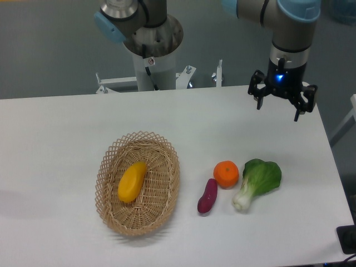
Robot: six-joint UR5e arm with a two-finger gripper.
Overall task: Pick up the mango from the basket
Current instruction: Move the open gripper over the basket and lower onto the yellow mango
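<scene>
One mango (132,182) to lift, and we have not reached for it yet.

Our gripper (282,99) hangs with fingers spread and empty above the table's far right corner, well apart from the basket (111,161). The mango lies tilted on the basket's woven base. We judge this the approach step: next we swing left and forward, then descend over the fruit.

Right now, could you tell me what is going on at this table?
Nothing is being handled yet. The gripper hangs open and empty above the table's far right corner, well away from the basket. The mango lies inside the basket, untouched. To the basket's right, on the table, sit a purple sweet potato, an orange and a bok choy.
</scene>
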